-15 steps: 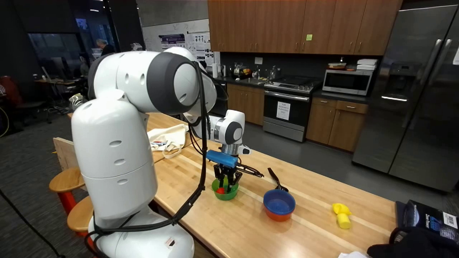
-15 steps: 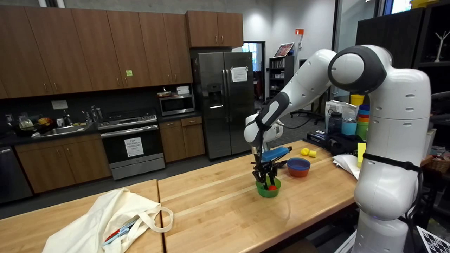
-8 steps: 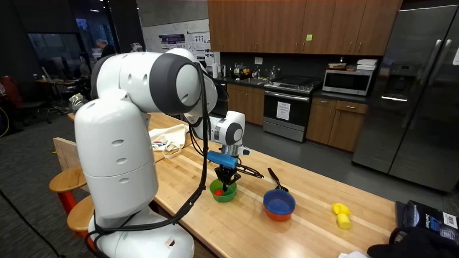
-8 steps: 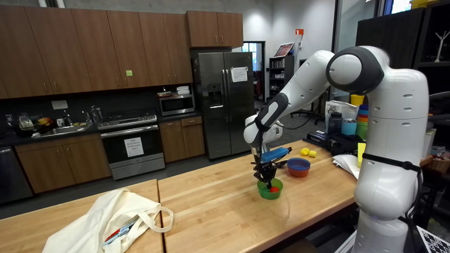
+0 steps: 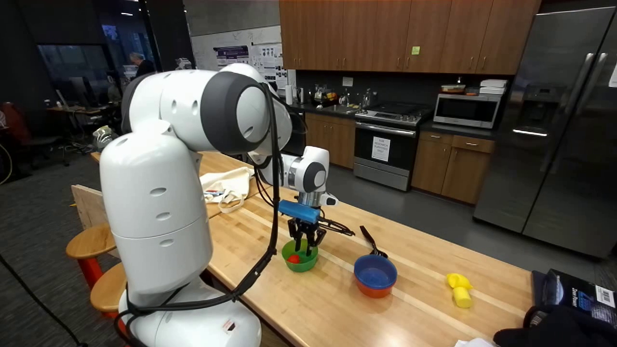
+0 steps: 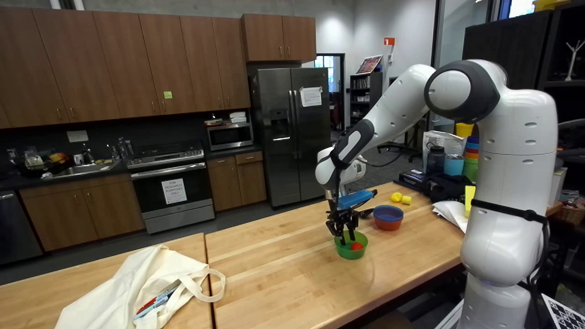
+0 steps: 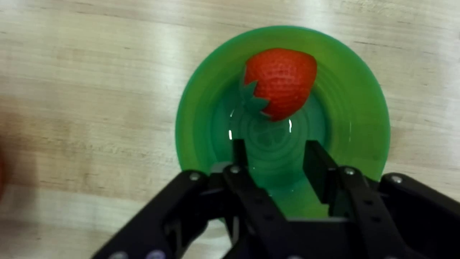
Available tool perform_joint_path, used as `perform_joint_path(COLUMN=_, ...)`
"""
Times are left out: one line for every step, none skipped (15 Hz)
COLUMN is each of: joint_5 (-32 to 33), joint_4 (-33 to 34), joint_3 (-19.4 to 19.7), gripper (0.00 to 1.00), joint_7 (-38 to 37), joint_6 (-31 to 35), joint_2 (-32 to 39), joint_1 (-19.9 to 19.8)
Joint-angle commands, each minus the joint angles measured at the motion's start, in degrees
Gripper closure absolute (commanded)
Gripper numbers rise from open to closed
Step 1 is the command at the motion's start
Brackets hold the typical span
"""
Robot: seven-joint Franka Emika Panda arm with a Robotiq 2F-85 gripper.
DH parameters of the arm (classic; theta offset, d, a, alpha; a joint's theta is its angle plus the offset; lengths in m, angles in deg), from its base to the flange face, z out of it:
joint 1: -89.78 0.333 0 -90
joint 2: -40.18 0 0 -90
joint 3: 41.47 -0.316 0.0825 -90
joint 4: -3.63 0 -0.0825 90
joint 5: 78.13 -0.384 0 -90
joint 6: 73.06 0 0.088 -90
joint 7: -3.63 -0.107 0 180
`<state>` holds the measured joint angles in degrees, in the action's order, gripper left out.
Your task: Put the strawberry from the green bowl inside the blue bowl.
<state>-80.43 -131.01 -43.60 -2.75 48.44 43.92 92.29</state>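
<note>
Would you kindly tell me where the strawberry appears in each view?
In an exterior view, the strawberry is slightly left of centre, lower half.
In an exterior view, the strawberry is right of centre, lower half.
Wrist view: the strawberry right of centre, upper half.
Shared landmark: the green bowl around it.

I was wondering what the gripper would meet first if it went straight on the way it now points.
Most likely the floor of the green bowl: the gripper points down into it, with the strawberry seemingly off to one side. Depth is unclear, so brushing the strawberry cannot be ruled out.
</note>
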Motion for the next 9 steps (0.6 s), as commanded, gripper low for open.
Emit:
perform_joint_path(joint_5=0.42, joint_4=-0.34, joint_3=-0.11, gripper=0.27, joint_7=-0.65, joint_6=-0.75, joint_2=-1.57, joint_1=0.14)
perform_joint_path(joint_5=0.30, joint_4=-0.45, joint_3=-0.13, gripper=0.29, joint_7=-0.54, joint_6=-0.79, joint_2=-1.65, joint_1=0.18)
perform_joint_path(joint_5=0.33, joint_4=-0.60, joint_3=-0.16, gripper=0.28, joint_7=-0.55, joint_6=-0.78, joint_2=-1.73, joint_1=0.22)
perform_joint_path(joint_5=0.34, joint_4=-0.70, joint_3=-0.21, gripper=0.26, joint_7=-0.56, joint_6=-0.78, joint_2=-1.76, joint_1=0.23)
perform_joint_path(joint_5=0.33, joint_4=-0.84, joint_3=-0.24, gripper=0.31, joint_7=-0.58, joint_6=-0.78, joint_2=-1.82, joint_1=0.24)
perform_joint_path(joint_5=0.33, joint_4=-1.03, joint_3=-0.25, gripper=0.32, joint_7=-0.53, joint_6=-0.79, joint_2=-1.95, joint_1=0.22)
perform_joint_path(joint_5=0.40, joint_4=-1.19, joint_3=-0.25, gripper=0.34, joint_7=-0.57, joint_6=-0.77, joint_2=-2.01, joint_1=0.21)
perform_joint_path(joint_5=0.47, joint_4=-1.41, joint_3=-0.26, gripper=0.34, joint_7=-0.66, joint_6=-0.72, joint_2=-2.07, joint_1=0.22)
perform_joint_path(joint_5=0.34, joint_4=-1.62, joint_3=-0.26, gripper=0.32, joint_7=-0.61, joint_6=-0.69, joint_2=-2.15, joint_1=0.20)
